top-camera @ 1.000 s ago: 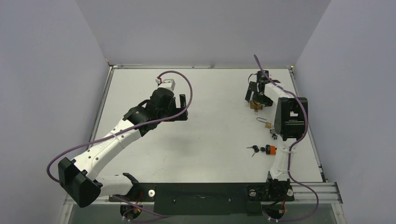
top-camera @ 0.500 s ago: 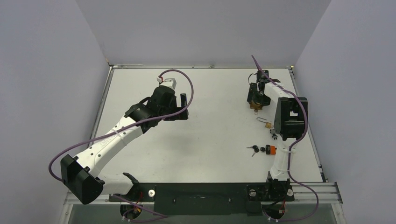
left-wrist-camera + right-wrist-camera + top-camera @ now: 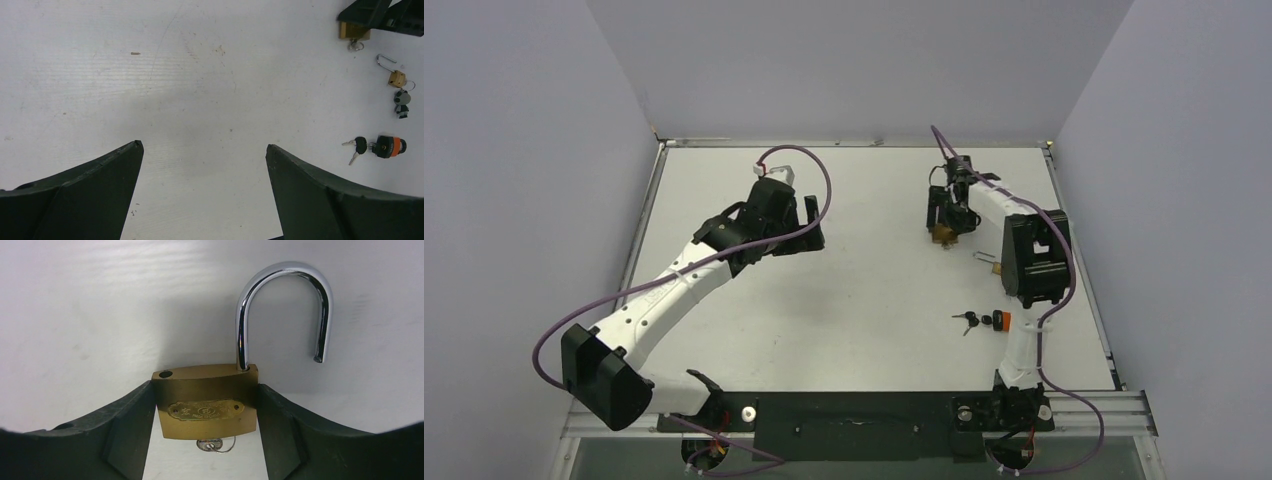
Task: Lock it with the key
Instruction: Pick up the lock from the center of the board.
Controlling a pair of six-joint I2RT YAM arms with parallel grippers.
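Top external view is showing the left arm reaching across the left half of the white desk, with its left jaws hanging above the bare surface, well apart from every lock. In the left wrist view those jaws are standing wide apart, the two dark fingers framing nothing but desk, while the locks are showing far off at the right edge. The right arm is moving left over the far right part of the desk, and its right jaws are clamping the brass padlock there. The right wrist view is showing this closely: the fingers are pressing against both sides of the brass body, the padlock is being carried just over the desk, and its silver shackle is standing open, one end seated in the body and the free end swung out to the right. A key is sticking out of the bottom of the padlock, between the fingers. Nearer the arm bases, a small padlock with an open shackle is lying just beside the right arm, and nearer again an orange and black lock is lying with a bunch of keys at its left.
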